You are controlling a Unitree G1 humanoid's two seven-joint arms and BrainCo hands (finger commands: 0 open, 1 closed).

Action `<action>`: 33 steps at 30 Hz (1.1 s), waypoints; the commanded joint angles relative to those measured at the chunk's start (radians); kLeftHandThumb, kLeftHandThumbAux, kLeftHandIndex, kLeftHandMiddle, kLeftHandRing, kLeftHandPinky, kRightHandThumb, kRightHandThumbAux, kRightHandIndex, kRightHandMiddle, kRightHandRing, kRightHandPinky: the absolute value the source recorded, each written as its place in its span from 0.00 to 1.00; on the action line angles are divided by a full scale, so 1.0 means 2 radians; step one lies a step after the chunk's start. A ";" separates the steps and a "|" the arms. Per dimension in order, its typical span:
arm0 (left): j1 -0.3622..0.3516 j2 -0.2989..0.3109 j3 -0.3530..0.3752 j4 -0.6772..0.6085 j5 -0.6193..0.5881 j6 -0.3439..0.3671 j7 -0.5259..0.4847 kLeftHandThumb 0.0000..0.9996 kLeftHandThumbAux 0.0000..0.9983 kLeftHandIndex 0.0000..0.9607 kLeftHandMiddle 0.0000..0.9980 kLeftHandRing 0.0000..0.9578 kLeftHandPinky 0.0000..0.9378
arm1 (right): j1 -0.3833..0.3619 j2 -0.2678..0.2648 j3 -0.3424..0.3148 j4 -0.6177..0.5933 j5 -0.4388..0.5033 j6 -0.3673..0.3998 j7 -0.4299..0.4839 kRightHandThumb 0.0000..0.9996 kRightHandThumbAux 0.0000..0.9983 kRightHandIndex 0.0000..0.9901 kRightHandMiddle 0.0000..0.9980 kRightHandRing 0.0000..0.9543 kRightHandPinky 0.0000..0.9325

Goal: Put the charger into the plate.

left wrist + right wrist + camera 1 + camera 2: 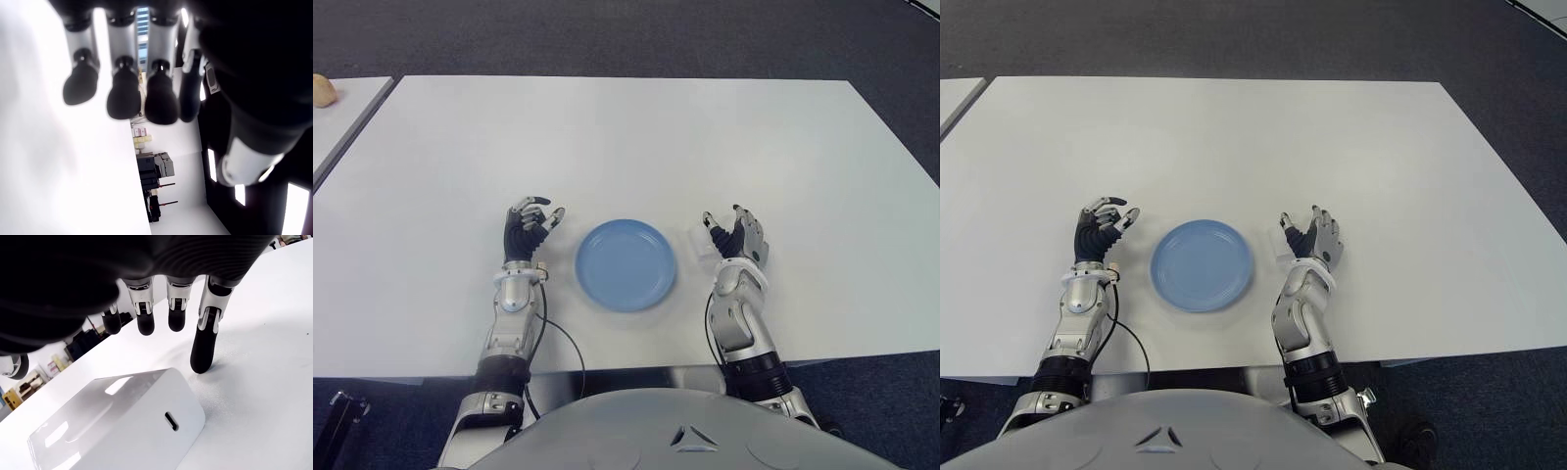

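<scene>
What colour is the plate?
Light blue; the plate shows best in the left eye view.

White boxy charger [117, 423], port in one end face, lying flat on the counter [626, 147] just right of the empty round blue plate [626, 263].

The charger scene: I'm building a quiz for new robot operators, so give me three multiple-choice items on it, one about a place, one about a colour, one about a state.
1. Where is the charger?
A. in the plate
B. on the table by the right hand
C. in the left hand

2. What colour is the plate?
A. blue
B. red
C. green

3. How is the right hand?
A. shut on the charger
B. open, holding nothing
C. flat in the plate

Answers: 1 B, it lies on the table under the spread fingers; 2 A, plainly blue; 3 B, the fingers stand apart above the charger.
</scene>
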 commanded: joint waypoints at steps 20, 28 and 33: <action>-0.004 0.002 0.006 0.022 -0.001 -0.013 0.004 0.70 0.72 0.46 0.78 0.80 0.81 | 0.082 -0.065 0.096 -0.141 -0.071 0.061 0.170 0.49 0.17 0.00 0.00 0.00 0.00; -0.002 0.001 0.007 0.021 -0.002 -0.011 0.004 0.70 0.72 0.46 0.79 0.80 0.81 | 0.093 -0.079 0.106 -0.165 -0.089 0.058 0.203 0.46 0.17 0.00 0.00 0.00 0.00; -0.002 0.000 0.008 0.022 -0.003 -0.009 0.005 0.70 0.72 0.46 0.79 0.81 0.81 | 0.101 -0.082 0.109 -0.177 -0.101 0.056 0.219 0.45 0.18 0.00 0.00 0.00 0.00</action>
